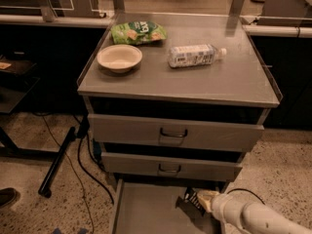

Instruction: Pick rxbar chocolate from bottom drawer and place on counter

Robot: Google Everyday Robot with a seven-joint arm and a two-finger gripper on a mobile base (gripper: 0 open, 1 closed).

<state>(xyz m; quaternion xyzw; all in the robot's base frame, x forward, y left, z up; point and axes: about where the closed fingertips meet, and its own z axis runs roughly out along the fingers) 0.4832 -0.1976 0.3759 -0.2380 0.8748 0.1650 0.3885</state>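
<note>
The bottom drawer (pixel 146 209) is pulled open at the foot of the grey cabinet, and its plain grey floor shows. My gripper (pixel 191 201) reaches in from the lower right on a white arm (pixel 248 217). It sits low over the drawer's right rear part, just under the middle drawer's front. The tip is pale, and I can make out the dark rxbar chocolate held in it. The counter (pixel 195 84) is the steel top above.
On the counter stand a cream bowl (pixel 119 57), a green snack bag (pixel 139 32) and a plastic bottle (pixel 195 55) lying on its side. The top drawer (pixel 173 133) and middle drawer (pixel 169 168) are shut. A black pole (pixel 58 162) and cables lie on the floor at left.
</note>
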